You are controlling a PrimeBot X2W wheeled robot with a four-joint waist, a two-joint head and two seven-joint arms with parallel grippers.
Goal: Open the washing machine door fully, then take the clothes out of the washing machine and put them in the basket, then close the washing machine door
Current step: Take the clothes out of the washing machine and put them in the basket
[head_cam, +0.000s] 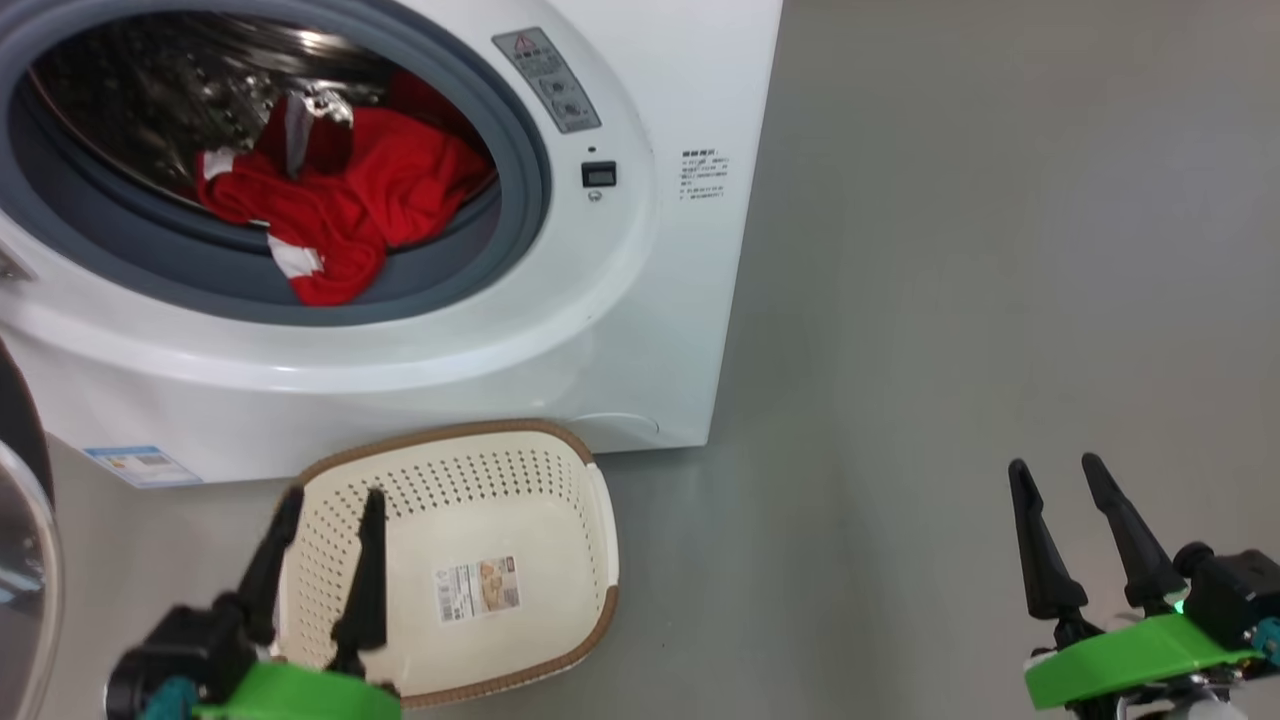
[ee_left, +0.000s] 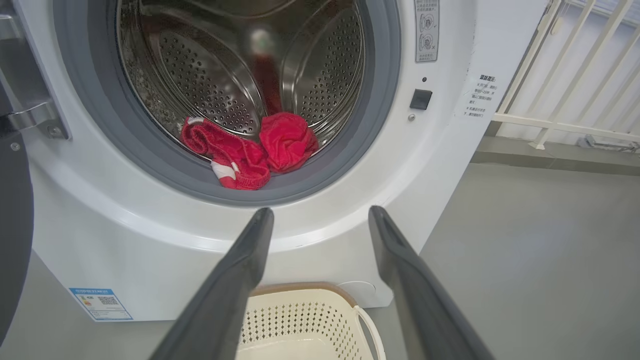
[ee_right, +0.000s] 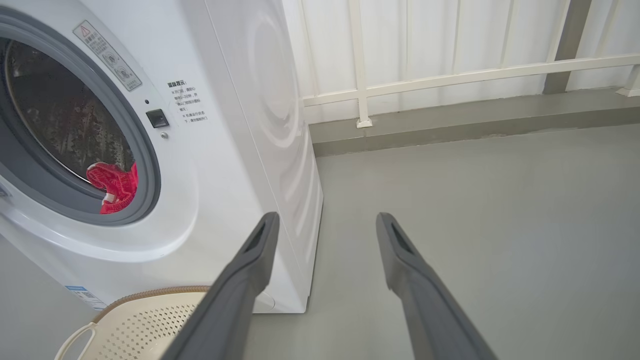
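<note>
Red clothes (head_cam: 350, 200) inside washing machine (head_cam: 660, 330); basket (head_cam: 500, 480) on floor (head_cam: 950, 300) just in front. Left claw (head_cam: 334, 494) and right claw (head_cam: 1055, 463) both spread wide, holding nothing.

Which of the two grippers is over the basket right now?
The left gripper: its open fingers overlap the cream basket in front of the washing machine, while the right gripper, also open, sits off over the grey floor.

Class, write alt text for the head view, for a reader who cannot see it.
Red clothes lie in the open drum of a white washing machine. An empty cream basket sits on the grey floor before it, with the left tool open over it.
</note>
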